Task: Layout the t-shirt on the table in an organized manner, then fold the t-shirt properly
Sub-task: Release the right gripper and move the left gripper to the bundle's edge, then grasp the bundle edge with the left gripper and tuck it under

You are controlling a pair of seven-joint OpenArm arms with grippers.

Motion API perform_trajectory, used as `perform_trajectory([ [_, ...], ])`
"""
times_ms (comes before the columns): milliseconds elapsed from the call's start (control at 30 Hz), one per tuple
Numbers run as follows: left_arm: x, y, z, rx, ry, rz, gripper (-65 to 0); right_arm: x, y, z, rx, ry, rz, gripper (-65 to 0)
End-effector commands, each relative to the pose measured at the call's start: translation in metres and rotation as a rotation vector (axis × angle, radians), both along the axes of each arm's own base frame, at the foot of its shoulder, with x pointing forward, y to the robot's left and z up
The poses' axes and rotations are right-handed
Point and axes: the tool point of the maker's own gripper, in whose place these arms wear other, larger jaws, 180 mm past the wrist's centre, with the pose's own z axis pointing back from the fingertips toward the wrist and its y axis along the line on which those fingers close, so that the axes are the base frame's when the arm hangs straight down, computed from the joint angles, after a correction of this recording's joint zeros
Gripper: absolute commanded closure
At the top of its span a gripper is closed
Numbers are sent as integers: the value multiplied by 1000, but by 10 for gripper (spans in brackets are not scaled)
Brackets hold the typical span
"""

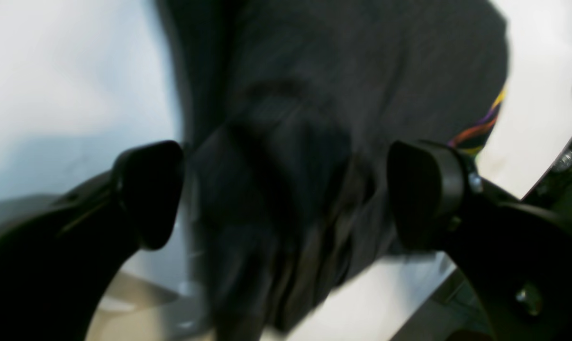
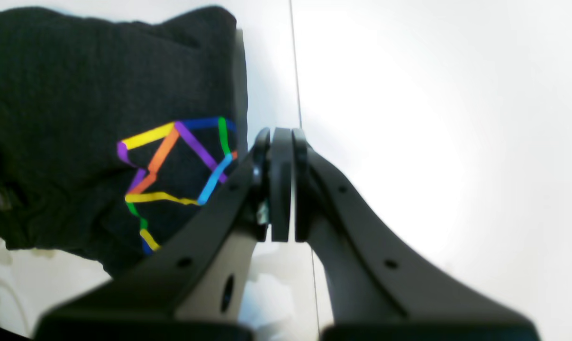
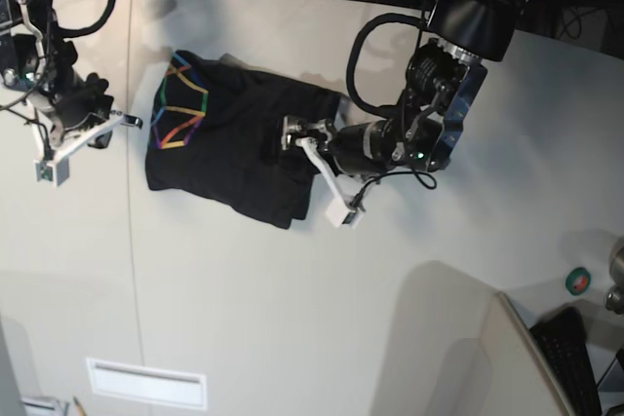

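Black soft-fabric t-shirt with multicoloured line print roughly folded left of centre, toward back of table; left gripper jaws wide over folds, right gripper pinched empty; best regrip hem edge, pull flat

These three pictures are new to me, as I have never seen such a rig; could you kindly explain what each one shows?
It is a robot with two arms at an off-white table. The base view looks down from above. The other two come from cameras on the wrists. A black t-shirt with a coloured line print lies roughly folded on the table. The left gripper is open, with its fingers on either side of the cloth; nothing is clamped. The right gripper is shut and empty, beside the shirt.
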Motion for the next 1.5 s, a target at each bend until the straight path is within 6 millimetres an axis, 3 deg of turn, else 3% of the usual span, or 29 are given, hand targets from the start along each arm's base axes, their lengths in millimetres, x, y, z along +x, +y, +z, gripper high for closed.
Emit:
perform_trajectory([
  [0,12,-2,6,-16,-20,9,-650,10,-5,11,-15,-46,3,0],
  [233,16,-5,-16,5,63,22,-640,3,-7,7,-16,-31,0,0],
  [367,19,-9,-24,72,78,-57,-221,1,-18,8,-28,-31,-29,0],
  [433,22,1,-30,146,75,-115,0,-3,-27,9,-35,-31,-39,0],
  [633,49,26,-20,435,-50,-408,0,-8,-61,18,-67,-55,-95,0],
  [800,58,22,-10,643,-202,-780,0,-13,-71,18,-78,-47,-120,0],
  [1033,76,-67,26,564,-466,-913,0,-20,-64,12,-57,-31,-128,0],
  [1167,66,-98,24,626,-594,-1037,0,-23,-59,9,-46,-21,-127,0],
  [1300,46,-110,9,666,-641,-1125,0,-27,-59,6,-45,-10,-127,0],
  [1467,42,-120,7,706,-711,-1174,0,-29,-59,6,-45,-7,-127,0],
])
